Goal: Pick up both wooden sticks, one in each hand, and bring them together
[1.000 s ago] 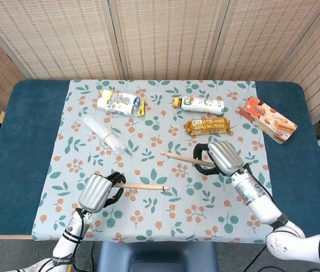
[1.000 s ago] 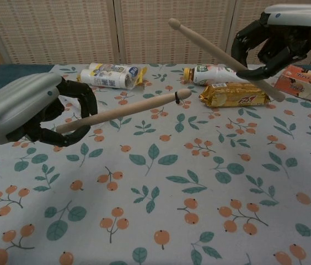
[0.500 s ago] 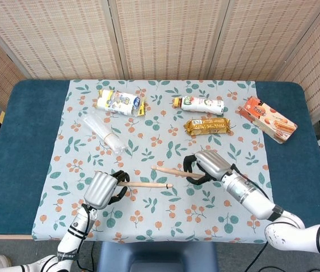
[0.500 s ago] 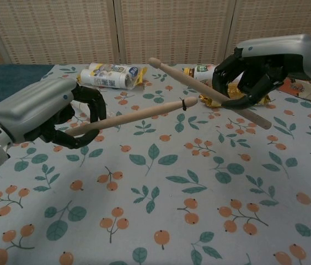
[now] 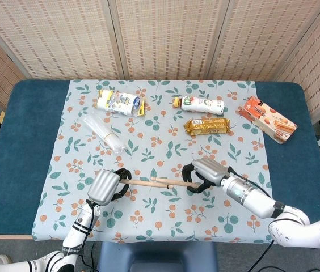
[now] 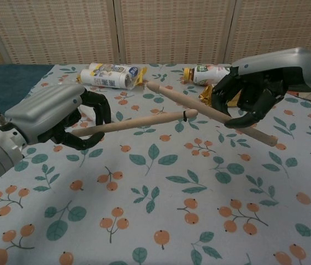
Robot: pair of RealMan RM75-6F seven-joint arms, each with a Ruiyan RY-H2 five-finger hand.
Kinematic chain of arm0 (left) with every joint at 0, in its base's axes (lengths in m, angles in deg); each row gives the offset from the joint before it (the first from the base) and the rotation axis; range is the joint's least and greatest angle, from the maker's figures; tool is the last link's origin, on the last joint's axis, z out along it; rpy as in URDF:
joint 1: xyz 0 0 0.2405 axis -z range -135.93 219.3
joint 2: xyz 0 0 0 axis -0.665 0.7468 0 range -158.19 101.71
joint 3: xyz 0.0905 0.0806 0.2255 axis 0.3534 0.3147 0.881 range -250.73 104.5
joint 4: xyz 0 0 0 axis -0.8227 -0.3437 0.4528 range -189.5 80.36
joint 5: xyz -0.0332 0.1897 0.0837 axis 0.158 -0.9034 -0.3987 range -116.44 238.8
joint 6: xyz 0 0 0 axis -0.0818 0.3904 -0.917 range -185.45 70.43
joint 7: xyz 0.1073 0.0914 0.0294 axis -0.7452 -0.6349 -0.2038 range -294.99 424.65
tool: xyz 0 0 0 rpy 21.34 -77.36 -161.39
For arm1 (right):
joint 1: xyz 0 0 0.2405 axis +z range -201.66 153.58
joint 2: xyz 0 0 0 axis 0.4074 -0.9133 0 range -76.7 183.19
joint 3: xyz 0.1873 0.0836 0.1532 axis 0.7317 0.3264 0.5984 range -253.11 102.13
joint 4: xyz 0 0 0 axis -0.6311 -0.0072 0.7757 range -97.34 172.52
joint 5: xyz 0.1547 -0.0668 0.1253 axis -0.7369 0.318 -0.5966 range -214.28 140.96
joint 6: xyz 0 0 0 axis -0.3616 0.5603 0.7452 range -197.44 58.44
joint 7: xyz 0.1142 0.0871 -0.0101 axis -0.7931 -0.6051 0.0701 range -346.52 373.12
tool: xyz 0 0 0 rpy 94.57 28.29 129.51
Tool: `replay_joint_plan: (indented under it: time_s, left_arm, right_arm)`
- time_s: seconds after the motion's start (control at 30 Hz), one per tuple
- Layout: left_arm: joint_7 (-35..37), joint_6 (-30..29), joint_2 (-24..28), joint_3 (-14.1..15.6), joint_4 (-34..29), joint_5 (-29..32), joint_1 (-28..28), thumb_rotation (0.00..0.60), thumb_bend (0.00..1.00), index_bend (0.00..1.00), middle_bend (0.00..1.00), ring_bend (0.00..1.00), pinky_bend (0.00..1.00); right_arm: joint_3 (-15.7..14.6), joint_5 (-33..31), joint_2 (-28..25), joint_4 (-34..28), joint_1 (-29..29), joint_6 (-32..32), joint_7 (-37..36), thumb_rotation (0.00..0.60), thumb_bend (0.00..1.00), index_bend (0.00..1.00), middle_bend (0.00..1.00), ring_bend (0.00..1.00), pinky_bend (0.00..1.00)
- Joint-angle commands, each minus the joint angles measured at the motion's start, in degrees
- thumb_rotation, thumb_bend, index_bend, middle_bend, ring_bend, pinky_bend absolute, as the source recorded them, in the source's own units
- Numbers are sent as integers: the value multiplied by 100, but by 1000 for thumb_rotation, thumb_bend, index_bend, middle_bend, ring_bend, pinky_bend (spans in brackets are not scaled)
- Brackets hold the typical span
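From the head view, the left robot hand (image 5: 104, 186) grips one pale wooden drumstick-shaped stick (image 5: 139, 182) near its butt, the shaft reaching right above the floral-clothed counter (image 5: 148, 141). The right robot hand (image 5: 204, 171) is clamped around the second pale wooden stick (image 5: 171, 182), whose tip points left. The two tips overlap between the hands, though this angle does not settle whether they touch. Since both grips sit far back on the shafts, a hard meeting could lever either stick round in the fingers and loosen it.

From the chest view, the left robot hand (image 6: 62, 116) holds its stick (image 6: 133, 121) nearly level, the tip with a dark ring lying just beside the other shaft. The right robot hand (image 6: 255, 94) carries its stick (image 6: 172, 95) on a slant, tip high to the left, butt jutting low to the right. That low butt end could catch the cloth if the hand drops. Driven further inward, the sticks would probably cross past one another, or the raised tip could swing toward the white plastic bottle (image 6: 111, 76) lying behind.
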Motion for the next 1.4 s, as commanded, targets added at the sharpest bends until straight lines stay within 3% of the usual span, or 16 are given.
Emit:
replay_joint_plan:
  time_s: [0.03,0.27,0.53,0.77,0.93,1.0,1.03,1.17,1.23,1.4]
  left_arm:
    - [0,-32,15,9,-27,-4,-3,600,459,772,910,1000,1000]
    - [-8,-140,166,65,-107,-92,-27,600,459,771,910,1000,1000]
    - [-72,-648,788,195,365,-544,-214,600,460,771,910,1000,1000]
    - [485,-1173,1359,416,1240,-708,-640,600,460,770,904,1000,1000]
    - [803,-1597,1494,593,1655,-858,-960,600,460,719,869,999,1000]
    - [867,-1638,1480,646,1785,-904,-1009,600,458,634,794,962,991]
    - [908,-1647,1455,670,1867,-929,-1026,600,455,564,730,918,971]
    - [1038,-1590,1341,711,2102,-965,-1028,600,433,319,459,666,864]
    - [1117,-1531,1271,712,2199,-962,-1008,600,427,231,328,525,807]
    - [1279,-1390,1088,720,2430,-942,-968,600,403,135,159,329,666]
  right_arm:
    - [-44,17,17,32,-11,92,1,600,737,807,722,883,1000]
    - [-122,51,13,59,-89,388,92,600,736,807,722,883,1000]
    - [-281,-267,478,350,-677,2311,1912,600,737,806,722,883,1000]
    - [-601,-273,671,763,-1026,2647,2137,600,736,784,722,867,1000]
    - [-854,-389,1116,1612,-1106,2386,2190,600,669,690,675,728,999]
    - [-886,-407,1265,1866,-1110,2251,2069,600,583,640,599,632,977]
    - [-899,-376,1348,2005,-1113,2187,1966,600,513,587,535,538,938]
    - [-919,-120,1579,2396,-1154,2232,1710,600,337,419,355,245,759]
    - [-921,8,1677,2558,-1188,2314,1614,600,317,382,305,169,694]
    - [-943,160,1765,2779,-1243,2365,1499,600,313,319,210,48,486]
